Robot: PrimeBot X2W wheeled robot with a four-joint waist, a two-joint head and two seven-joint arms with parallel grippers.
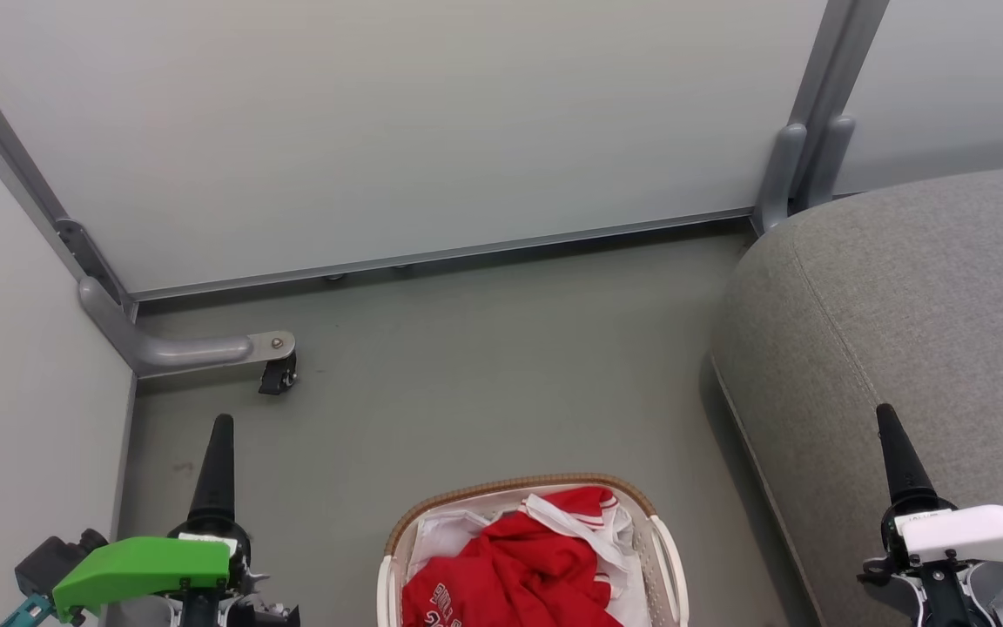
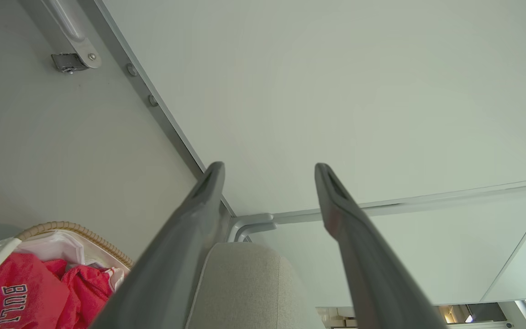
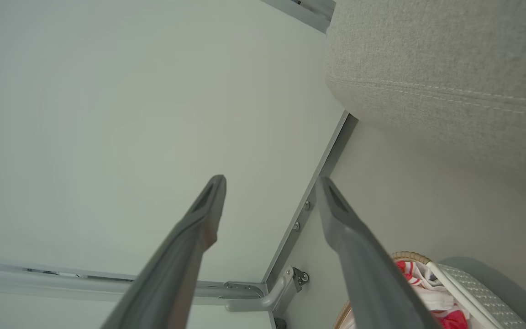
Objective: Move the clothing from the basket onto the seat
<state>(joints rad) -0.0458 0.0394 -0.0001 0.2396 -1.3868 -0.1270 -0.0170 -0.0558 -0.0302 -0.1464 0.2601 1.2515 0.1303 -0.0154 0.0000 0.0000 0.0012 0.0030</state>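
Partly legible: clothing (image 2: 39, 283) reads "BULL", lying in basket (image 2: 76, 229).

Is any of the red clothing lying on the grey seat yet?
No, the red clothing lies heaped inside the basket on the floor, apart from the grey seat.

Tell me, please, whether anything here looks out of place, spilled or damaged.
Nothing stands out. The clothing lies bunched inside the basket, which stands upright on the floor beside the seat; nothing has spilled.
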